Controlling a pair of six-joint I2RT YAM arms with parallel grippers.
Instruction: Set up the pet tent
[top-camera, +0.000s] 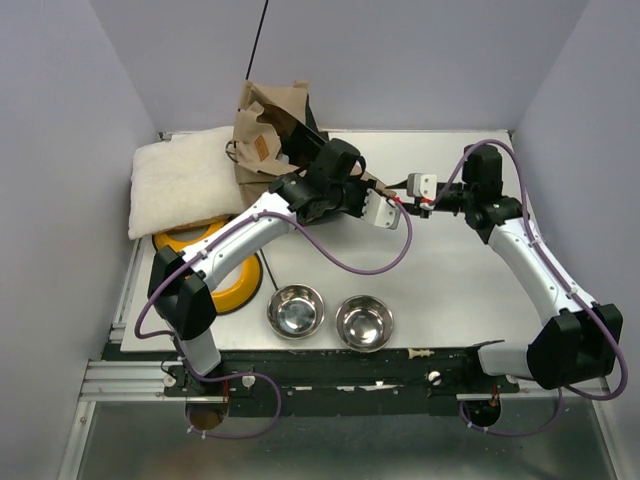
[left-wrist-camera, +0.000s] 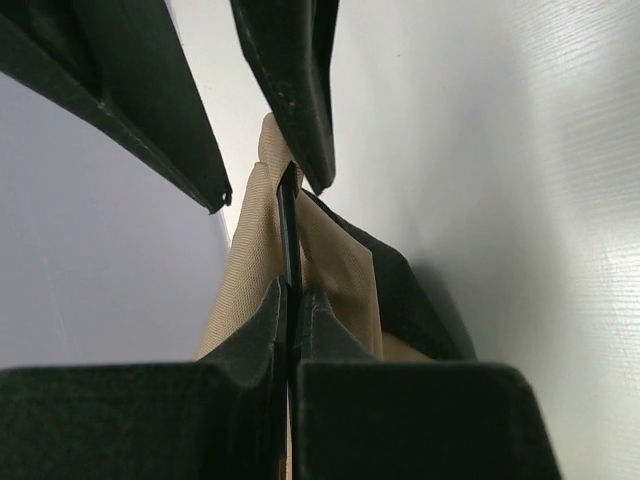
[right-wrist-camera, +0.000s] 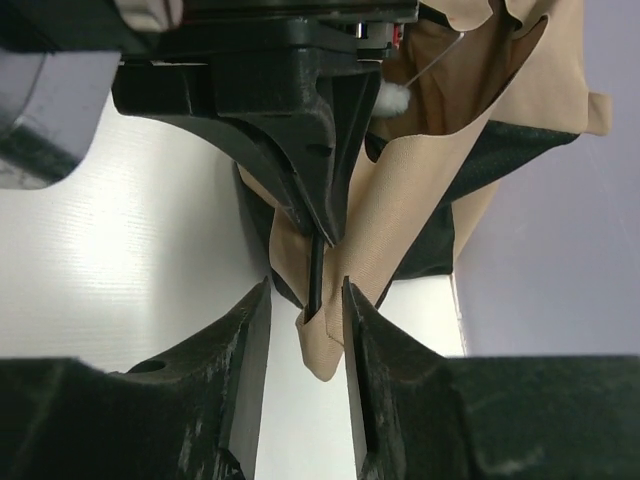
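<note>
The pet tent (top-camera: 263, 132) is a crumpled heap of tan fabric with black trim at the back of the table. One corner of it is stretched out towards the table's middle. My left gripper (left-wrist-camera: 293, 295) is shut on a thin black pole (left-wrist-camera: 288, 225) that runs along the tan fabric. In the right wrist view the pole (right-wrist-camera: 315, 270) ends inside a tan corner pocket (right-wrist-camera: 325, 340). My right gripper (right-wrist-camera: 307, 300) is open, its fingers on either side of that pocket with gaps showing. A white pompom (right-wrist-camera: 395, 97) hangs behind. From above, the two grippers meet tip to tip (top-camera: 405, 204).
A cream fluffy cushion (top-camera: 185, 180) lies at the back left, partly over a yellow ring-shaped object (top-camera: 225, 285). Two steel bowls (top-camera: 296, 310) (top-camera: 364, 322) stand near the front edge. A small bone-shaped piece (top-camera: 422, 353) lies on the front rail. Grey walls close in the back and sides.
</note>
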